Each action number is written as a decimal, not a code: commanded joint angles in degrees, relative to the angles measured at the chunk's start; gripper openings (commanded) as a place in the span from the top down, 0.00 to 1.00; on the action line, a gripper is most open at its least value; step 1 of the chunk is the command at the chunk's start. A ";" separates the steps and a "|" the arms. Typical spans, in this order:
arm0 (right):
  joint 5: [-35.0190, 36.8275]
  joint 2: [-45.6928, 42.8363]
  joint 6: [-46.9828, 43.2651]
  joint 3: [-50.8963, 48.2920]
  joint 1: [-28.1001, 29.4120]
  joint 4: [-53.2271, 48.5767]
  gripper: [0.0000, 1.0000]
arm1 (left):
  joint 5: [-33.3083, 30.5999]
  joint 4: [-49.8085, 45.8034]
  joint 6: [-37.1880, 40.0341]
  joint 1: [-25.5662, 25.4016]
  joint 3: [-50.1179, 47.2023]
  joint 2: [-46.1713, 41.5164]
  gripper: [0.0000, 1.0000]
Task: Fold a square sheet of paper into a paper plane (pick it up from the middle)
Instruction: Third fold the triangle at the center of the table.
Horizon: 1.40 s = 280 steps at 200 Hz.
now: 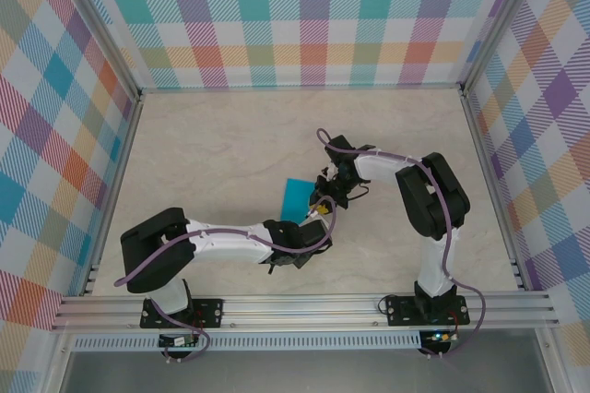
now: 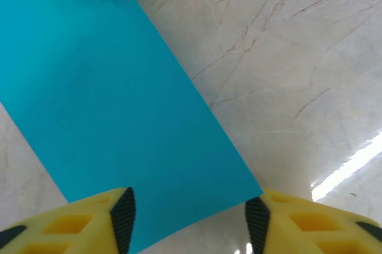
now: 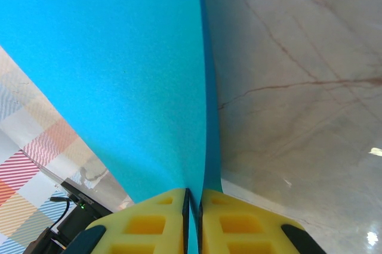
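- The right claw (image 3: 192,206) is nearly closed around an edge of the teal sheet of paper (image 1: 297,197), at the centre of the worktop (image 1: 212,153).
- The left claw (image 2: 190,221) is standing with its jaws apart, straddling the paper's near corner at lower frame.

The table (image 1: 221,130) is open far and left — the left arm (image 1: 230,241) and right arm (image 1: 429,195) crowd the middle over the teal paper (image 1: 297,197); plaid walls (image 1: 304,15) hem three sides.
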 commanded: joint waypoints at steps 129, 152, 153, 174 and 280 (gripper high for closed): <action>5.45 -3.96 -3.59 0.61 -1.04 -5.29 0.65 | 13.07 3.90 -1.79 6.31 -1.01 -5.83 1.00; 6.81 -6.68 -3.74 -1.35 -2.95 -4.71 0.60 | 19.74 6.98 -2.79 10.06 -2.03 -6.08 1.00; 6.83 -6.79 -3.73 -1.42 -2.99 -4.56 0.60 | 20.12 7.05 -2.77 10.24 -2.09 -6.07 1.00; 6.90 -8.33 -4.39 -1.95 -3.66 -4.34 0.59 | 26.94 8.27 -3.65 14.01 -2.11 -5.46 1.00; 2.54 -8.55 -5.01 -1.73 -3.46 -0.73 0.66 | 44.36 12.67 -4.26 25.58 -3.59 -3.85 1.00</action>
